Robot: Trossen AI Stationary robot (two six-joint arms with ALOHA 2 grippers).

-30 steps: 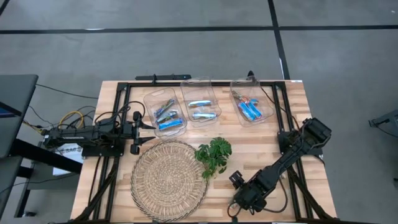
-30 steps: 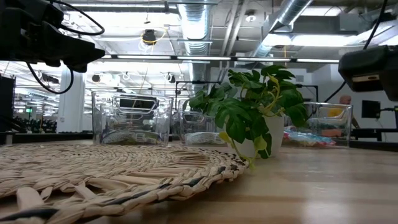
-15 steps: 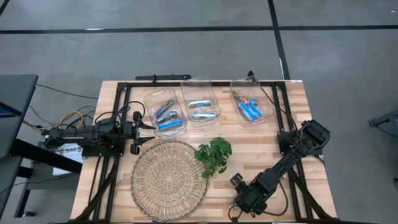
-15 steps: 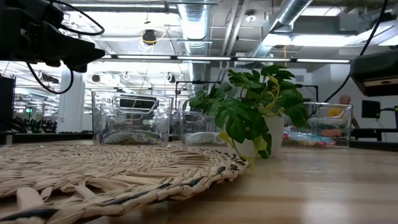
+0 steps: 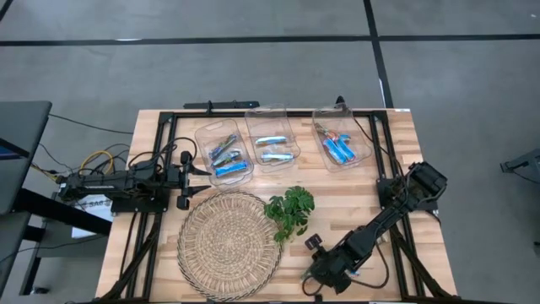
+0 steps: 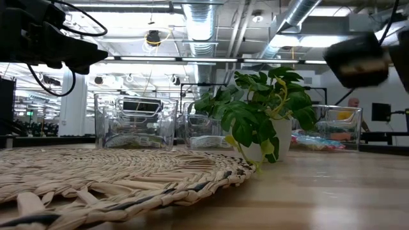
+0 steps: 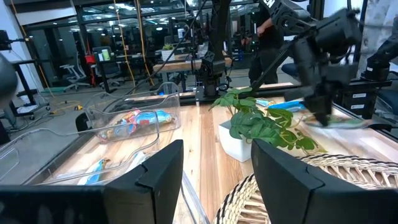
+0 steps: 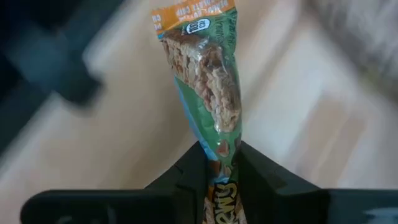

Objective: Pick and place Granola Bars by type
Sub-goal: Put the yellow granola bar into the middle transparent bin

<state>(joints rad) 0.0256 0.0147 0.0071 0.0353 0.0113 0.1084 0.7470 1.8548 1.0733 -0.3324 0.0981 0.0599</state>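
Observation:
My right gripper (image 5: 323, 272) hangs near the table's front edge, right of the woven mat (image 5: 229, 245), and is shut on a granola bar (image 8: 205, 87) with a green and orange wrapper and a printed picture of the bar. The left wrist view shows that gripper (image 7: 320, 109) blurred, beyond the plant. More wrapped bars lie in three clear trays at the far side: left (image 5: 224, 154), middle (image 5: 272, 147) and right (image 5: 340, 147). My left gripper (image 5: 201, 172) waits open at the table's left, beside the left tray, with nothing between its fingers (image 7: 155, 180). My right gripper pinches one end of the bar's wrapper (image 8: 219, 152) between its two fingers (image 8: 186, 171). The bar runs straight out from the fingers, in line with them. In the left wrist view it shows above the mat's rim, apparently off the table.
A small leafy plant in a white pot (image 5: 289, 211) stands at the mat's right edge. A black frame (image 5: 169, 118) runs round the table's edges. Bare wood (image 5: 346, 198) lies between the plant and the right arm.
My right gripper has moved a little toward the table's left edge, near the front; it shows blurred and farther left in the low view.

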